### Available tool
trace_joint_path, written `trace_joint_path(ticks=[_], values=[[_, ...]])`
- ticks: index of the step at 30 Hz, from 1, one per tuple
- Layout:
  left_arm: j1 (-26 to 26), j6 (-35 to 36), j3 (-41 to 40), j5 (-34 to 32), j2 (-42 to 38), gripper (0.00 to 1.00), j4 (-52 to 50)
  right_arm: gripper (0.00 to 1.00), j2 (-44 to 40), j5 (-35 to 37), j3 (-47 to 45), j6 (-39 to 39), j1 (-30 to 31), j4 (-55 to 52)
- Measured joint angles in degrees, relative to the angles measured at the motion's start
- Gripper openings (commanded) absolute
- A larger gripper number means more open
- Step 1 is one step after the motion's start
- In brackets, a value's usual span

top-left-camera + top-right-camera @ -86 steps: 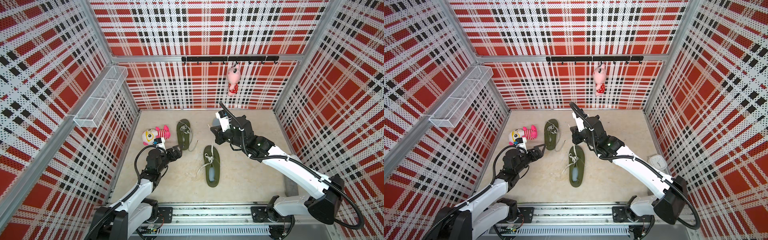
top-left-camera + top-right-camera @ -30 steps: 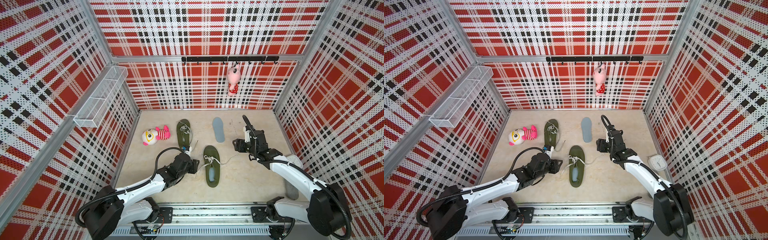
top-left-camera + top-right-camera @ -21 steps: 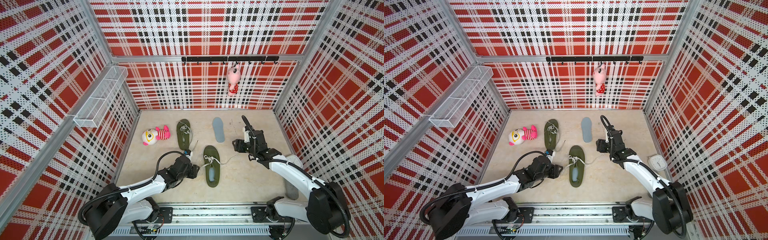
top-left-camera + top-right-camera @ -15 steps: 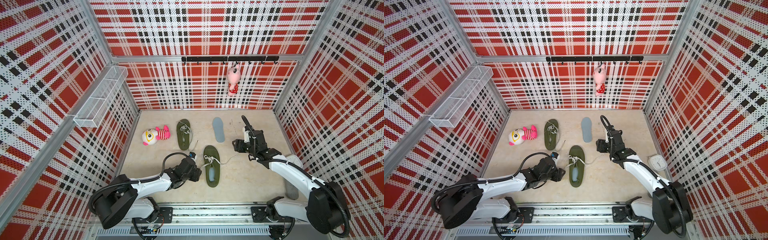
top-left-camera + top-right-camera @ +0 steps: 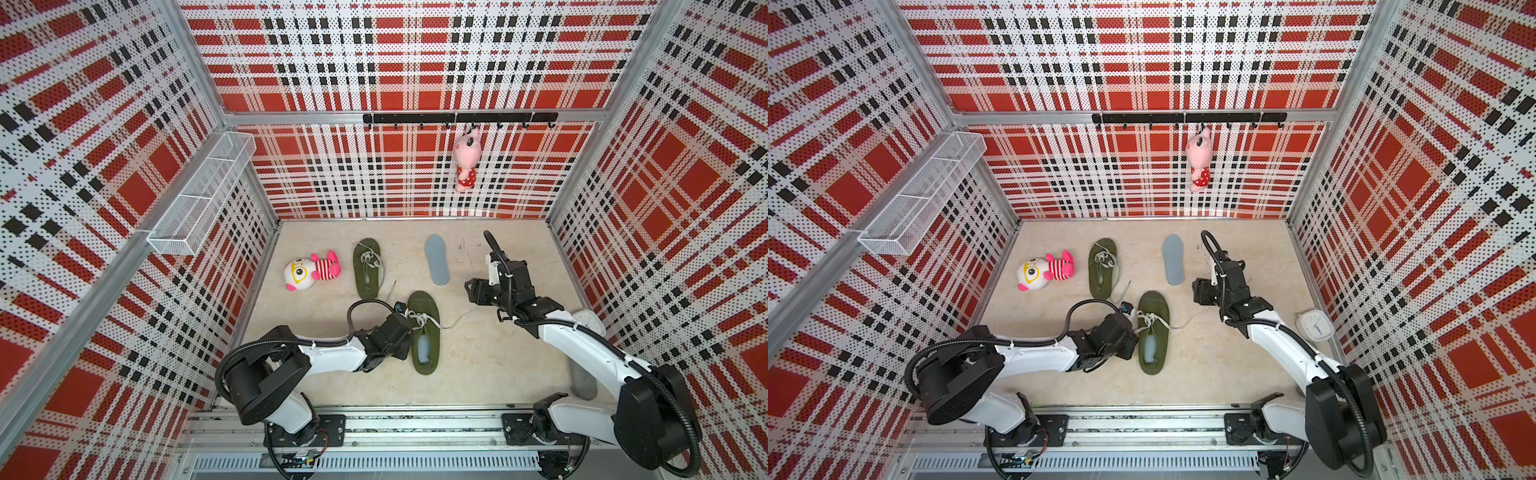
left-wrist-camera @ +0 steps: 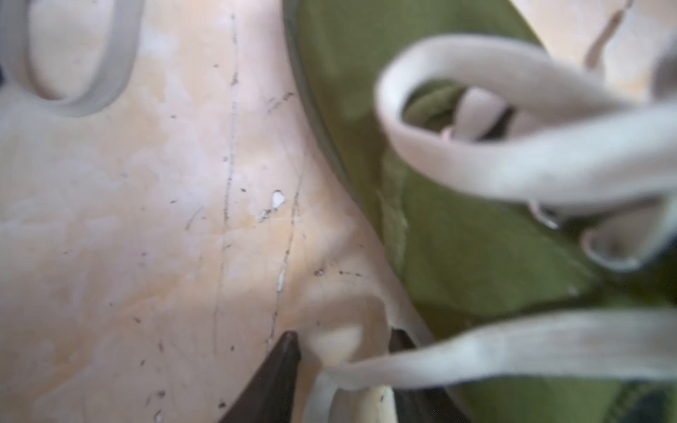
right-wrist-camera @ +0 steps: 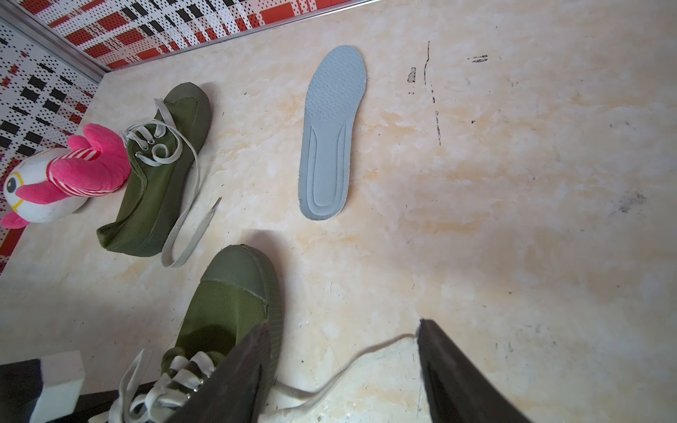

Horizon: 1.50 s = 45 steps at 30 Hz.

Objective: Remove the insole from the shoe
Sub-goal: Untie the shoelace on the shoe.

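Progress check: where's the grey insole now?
In both top views the grey insole lies flat on the floor near the back wall, right of the far green shoe, touching nothing.

I see walls (image 5: 415, 62) in red, black and white plaid, dotted all over. The floor (image 5: 498, 353) is cream with pale orange marbling. The front shoe (image 5: 432, 303) and back shoe (image 5: 365, 286) are both olive green with off-white laces (image 6: 476, 66). The loose insole (image 5: 436, 259) is grey-blue, dimpled at the toe. The plush (image 5: 311, 272) has a white head, a yellow-ringed eye, pink limbs and a white-striped body. The hanging doll (image 5: 465, 162) is pink in a red, white-spotted dress. The basket (image 5: 199, 199) is white mesh and the rail (image 5: 457, 118) is black.
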Motion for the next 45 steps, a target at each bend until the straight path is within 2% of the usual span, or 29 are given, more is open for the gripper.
trace_joint_path(ticks=[3, 7, 12, 17, 23, 25, 28, 32, 36, 39, 42, 45], values=[[0.0, -0.07, 0.02, -1.99, -0.02, 0.17, -0.74, 0.67, -0.2, 0.04, 0.0, -0.07, 0.0, 0.02], [0.07, 0.0, -0.04, -3.93, -1.6, 0.04, -2.01, 0.67, -0.22, -0.57, 0.0, -0.24, 0.0, 0.07], [1.2, 0.2, -0.46, -4.66, -8.15, 0.02, -2.32, 0.67, -0.17, -6.86, 0.0, -1.68, 0.0, 0.44], [6.58, -0.07, -3.67, -2.75, -16.68, 0.03, -1.64, 0.67, 0.42, -12.24, 0.0, -2.4, 0.79, 0.39], [15.06, -0.94, -11.02, 3.06, -23.1, 0.1, 0.2, 0.67, 0.74, -12.98, 0.0, -2.93, 6.16, -0.2], [18.27, -1.7, -13.68, 5.84, -24.04, 0.22, 1.09, 0.67, 1.2, -12.63, 0.0, -2.89, 8.79, -0.33], [21.88, -2.89, -16.87, 9.42, -24.96, 0.34, 2.32, 0.65, 2.34, -12.41, 0.0, -2.4, 12.04, -0.44], [24.22, -3.41, -18.21, 12.94, -28.17, 0.5, 2.45, 0.62, 4.04, -12.94, 0.02, -0.07, 14.71, -0.79], [27.3, -2.93, -18.16, 16.11, -34.67, 0.53, 2.58, 0.59, 5.6, -14.69, 0.9, 3.23, 14.86, -2.43], [28.0, -3.1, -18.08, 19.08, -37.55, 0.53, 4.5, 0.54, 7.21, -17.38, 2.43, 6.27, 14.86, -2.49], [26.32, -3.5, -17.59, 22.27, -37.18, 0.53, 7.48, 0.46, 10.12, -21.09, 4.15, 8.79, 14.86, -1.22], [22.47, -3.96, -16.09, 24.57, -33.73, 0.52, 11.02, 0.41, 13.14, -24.0, 5.25, 11.13, 14.86, 0.26]])
